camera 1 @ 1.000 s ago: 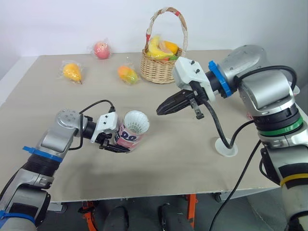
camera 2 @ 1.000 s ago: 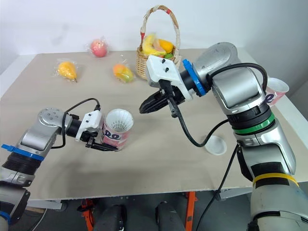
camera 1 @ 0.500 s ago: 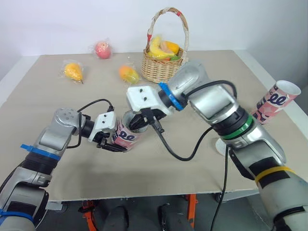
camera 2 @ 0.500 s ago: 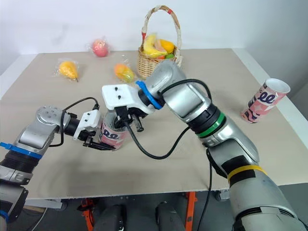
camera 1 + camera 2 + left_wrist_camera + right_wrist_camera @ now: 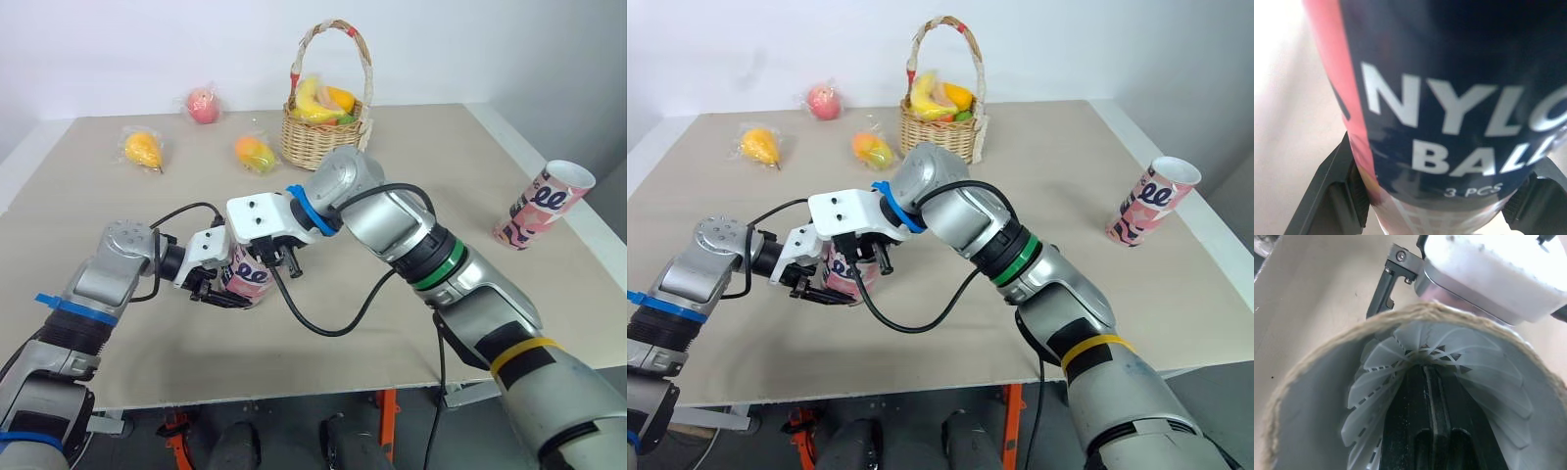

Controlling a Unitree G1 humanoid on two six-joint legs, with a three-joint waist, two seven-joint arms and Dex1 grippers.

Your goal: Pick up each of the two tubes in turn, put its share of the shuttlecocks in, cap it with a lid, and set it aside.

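- Beige tabletop (image 5: 411, 333): tube (image 5: 247, 282) is held left of centre, clamped between the fingers of the left gripper (image 5: 221, 292).
- Tube print is read as "NYLO… BAL… 3 PCS"; the rest is cut off.
- Sunk into the tube mouth: right gripper (image 5: 1431, 382), fingers together inside the shuttlecock (image 5: 1378, 382) skirt.
- At the right edge: second tube (image 5: 545, 204), lettering unreadable.

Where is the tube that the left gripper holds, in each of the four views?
Left eye view: tube left of centre.
Right eye view: tube left of centre.
Left wrist view: tube between the fingers, label facing.
Right wrist view: tube's open mouth, shuttlecock inside.
Landmark: the left gripper clamping it.
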